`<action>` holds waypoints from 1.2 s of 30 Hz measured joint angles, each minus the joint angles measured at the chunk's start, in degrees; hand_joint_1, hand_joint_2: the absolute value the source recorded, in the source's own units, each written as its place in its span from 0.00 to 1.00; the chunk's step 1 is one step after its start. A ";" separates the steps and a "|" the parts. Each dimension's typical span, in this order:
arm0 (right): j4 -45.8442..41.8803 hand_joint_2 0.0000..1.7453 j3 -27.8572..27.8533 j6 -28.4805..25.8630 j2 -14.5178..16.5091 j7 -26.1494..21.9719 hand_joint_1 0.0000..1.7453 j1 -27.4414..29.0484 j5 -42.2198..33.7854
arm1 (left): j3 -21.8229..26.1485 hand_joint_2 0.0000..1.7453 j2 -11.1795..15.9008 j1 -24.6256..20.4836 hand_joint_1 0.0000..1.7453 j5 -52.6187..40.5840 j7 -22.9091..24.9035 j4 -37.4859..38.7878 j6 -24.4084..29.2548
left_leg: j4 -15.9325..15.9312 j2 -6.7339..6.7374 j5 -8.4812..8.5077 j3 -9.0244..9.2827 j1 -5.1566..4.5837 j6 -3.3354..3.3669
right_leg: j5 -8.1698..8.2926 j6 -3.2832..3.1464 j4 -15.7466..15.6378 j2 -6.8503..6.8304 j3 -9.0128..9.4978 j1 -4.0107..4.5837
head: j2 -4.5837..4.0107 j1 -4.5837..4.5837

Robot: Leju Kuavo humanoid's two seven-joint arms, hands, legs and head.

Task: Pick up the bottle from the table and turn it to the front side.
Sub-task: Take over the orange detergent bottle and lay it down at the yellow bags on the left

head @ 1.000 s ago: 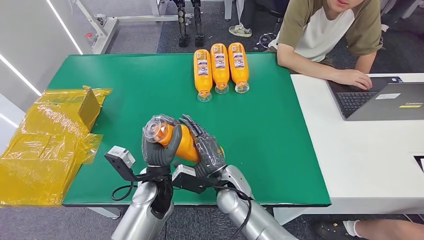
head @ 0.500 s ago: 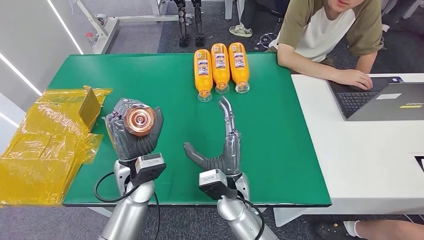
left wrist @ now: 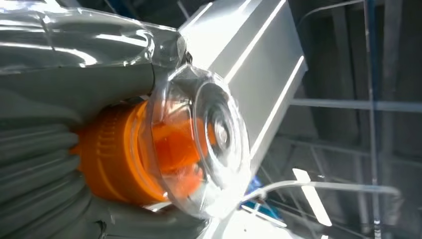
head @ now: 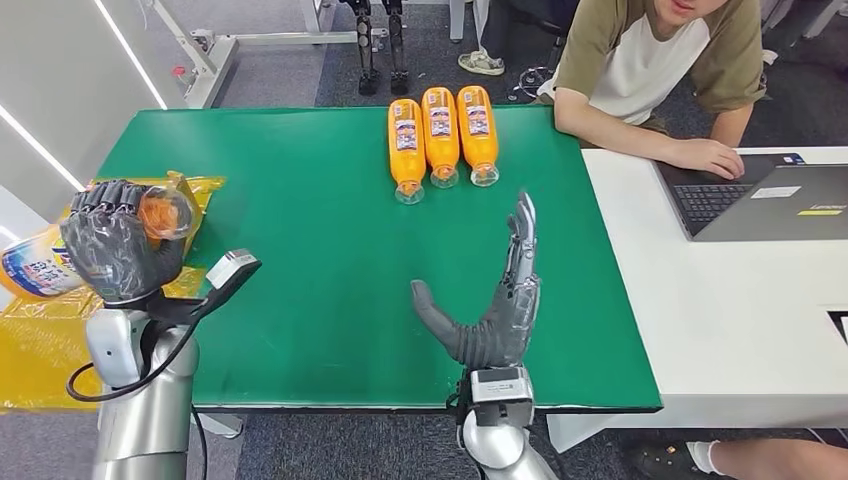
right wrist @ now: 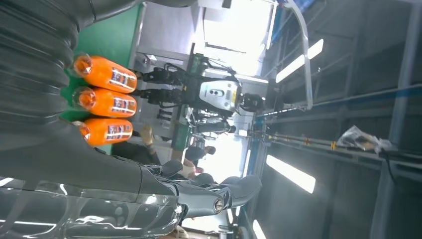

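The left hand (head: 118, 252) holds one orange bottle (head: 40, 268) at the left edge of the head frame, lifted off the green table (head: 300, 190) and lying roughly sideways over the yellow plastic bags (head: 60, 330). Its clear domed cap (head: 168, 213) points toward frame centre; the labelled body sticks out past the fingers toward the left edge. In the left wrist view the cap (left wrist: 199, 144) and orange neck collar (left wrist: 114, 149) sit right against the thumb and fingers.

The right hand (head: 492, 310) holds nothing: fingers straight and spread, palm edge-on, raised over the lower centre of the table.

Handling, as a judgement: the bottle looks full of orange drink, so moderately heavy for its size. The plastic wall is probably stiff enough for a firm wrap but smooth, and the label film could slip when rotated. The grip looks best placed around the shoulder and upper body, as now. The domed cap is thin clear plastic and should not take the load.

Count:
- Orange bottles: four in all. One is in the left hand. Three (head: 440, 135) lie side by side at the upper centre of the table, caps toward the robot, labels up.
- Laptop (head: 770, 200): one, on the white table (head: 720, 320) at right.
- People (head: 650, 60): one, seated at upper right, and another's leg and shoe at lower right.
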 joint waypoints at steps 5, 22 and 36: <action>-4.00 1.00 -0.15 0.00 -0.45 0.00 0.00 1.87 -1.34 | -1.68 1.00 5.07 -6.02 1.00 -1.62 4.48 15.59 -0.52 | 0.01 0.05 0.05 0.00 -0.02 -0.05 | 0.09 -0.08 0.00 0.04 -0.02 -0.01 | -0.01 -0.02; -9.47 1.00 -0.91 0.00 -0.73 0.00 0.00 3.28 -5.09 | -8.34 1.00 12.32 -11.82 1.00 -1.91 3.59 41.55 -21.51 | -0.07 0.09 0.04 -0.04 0.02 -0.10 | 0.07 -0.12 0.01 0.12 -0.10 -0.01 | 0.00 -0.02; -7.96 1.00 -0.78 0.00 -0.73 0.00 0.00 1.84 -6.29 | -9.76 1.00 12.43 -10.50 0.00 -2.20 3.59 43.21 -24.49 | -0.09 0.08 0.06 -0.02 0.01 -0.12 | 0.09 -0.14 0.03 0.09 -0.09 -0.03 | 0.00 -0.02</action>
